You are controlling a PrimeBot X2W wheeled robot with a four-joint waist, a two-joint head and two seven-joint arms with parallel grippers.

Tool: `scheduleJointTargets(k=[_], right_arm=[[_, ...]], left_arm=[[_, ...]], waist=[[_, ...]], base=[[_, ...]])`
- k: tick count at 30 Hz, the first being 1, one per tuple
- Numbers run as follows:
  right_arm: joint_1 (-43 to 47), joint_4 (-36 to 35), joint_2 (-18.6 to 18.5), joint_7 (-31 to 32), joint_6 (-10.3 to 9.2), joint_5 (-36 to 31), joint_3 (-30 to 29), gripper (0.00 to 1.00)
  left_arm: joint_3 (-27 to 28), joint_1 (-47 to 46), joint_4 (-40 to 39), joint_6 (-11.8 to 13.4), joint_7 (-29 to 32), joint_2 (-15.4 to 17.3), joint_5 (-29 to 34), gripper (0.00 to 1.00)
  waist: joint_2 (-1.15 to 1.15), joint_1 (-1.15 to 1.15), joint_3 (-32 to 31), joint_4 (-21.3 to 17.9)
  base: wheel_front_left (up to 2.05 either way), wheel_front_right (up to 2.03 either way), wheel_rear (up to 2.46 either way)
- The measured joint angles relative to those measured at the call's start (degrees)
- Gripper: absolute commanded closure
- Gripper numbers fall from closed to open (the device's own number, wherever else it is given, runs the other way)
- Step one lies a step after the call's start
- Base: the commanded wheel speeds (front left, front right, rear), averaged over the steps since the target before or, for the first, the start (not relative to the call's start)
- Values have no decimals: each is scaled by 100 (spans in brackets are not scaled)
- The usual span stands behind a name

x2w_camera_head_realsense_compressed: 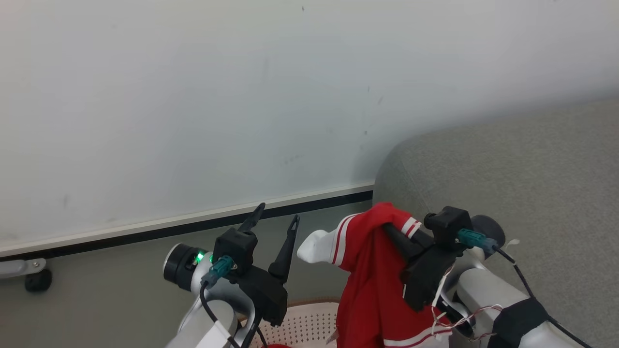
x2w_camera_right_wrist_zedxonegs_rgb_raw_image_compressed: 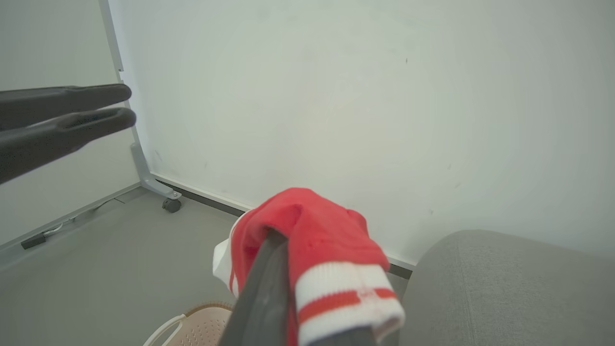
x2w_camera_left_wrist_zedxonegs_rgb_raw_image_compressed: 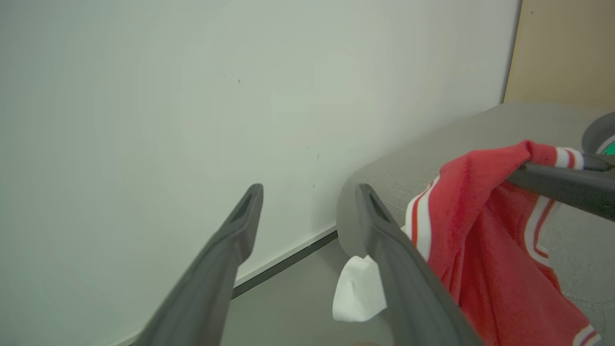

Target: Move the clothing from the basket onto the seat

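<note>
Looks down from the head camera at two dark-fingered grippers before a plain pale wall [x2w_camera_head_realsense_compressed: 242,96]. Shows the right gripper [x2w_camera_head_realsense_compressed: 389,228] right of centre in the lower half, pinched shut on the clothing [x2w_camera_head_realsense_compressed: 367,280]: a red garment with white stripe trim, lifted and hanging in folds down to the bottom edge. Shows a striped cuff draped over the top of those fingers and a white sleeve end poking out to the left. Places the left gripper [x2w_camera_head_realsense_compressed: 278,212] left of centre in the lower half, jaws spread wide and holding nothing, just beside the garment but apart from it. Catches part of the basket [x2w_camera_head_realsense_compressed: 304,324] at the bottom edge between the two arms, cream with small holes and a brown rim, under the hanging cloth, with a sliver of red at the very bottom beside it. Sets the grey seat [x2w_camera_head_realsense_compressed: 508,169] along the right side, its rounded corner just behind the garment; cannot tell whether cloth and cushion touch.

From the left wrist, frames the two parted fingers against the wall, with the red garment at right, hung over the other arm's dark finger. From the right wrist, looks along the closed fingers with red cloth bunched around them; puts the basket rim at the bottom edge left of centre, the seat at lower right, and a grey wheeled stand [x2w_camera_right_wrist_zedxonegs_rgb_raw_image_compressed: 153,178] at left on the floor [x2w_camera_right_wrist_zedxonegs_rgb_raw_image_compressed: 96,269].
</note>
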Motion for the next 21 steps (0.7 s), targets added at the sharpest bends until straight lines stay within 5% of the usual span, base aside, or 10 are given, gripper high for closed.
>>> scheduleJointTargets(k=[21], right_arm=[[-267,-1026,-1100,0,0,-335,-385,100]], left_arm=[[-437,638,-369,2,-196,-64,71,0]], waist=[[0,0,159,-1469]], base=[[0,0,0]])
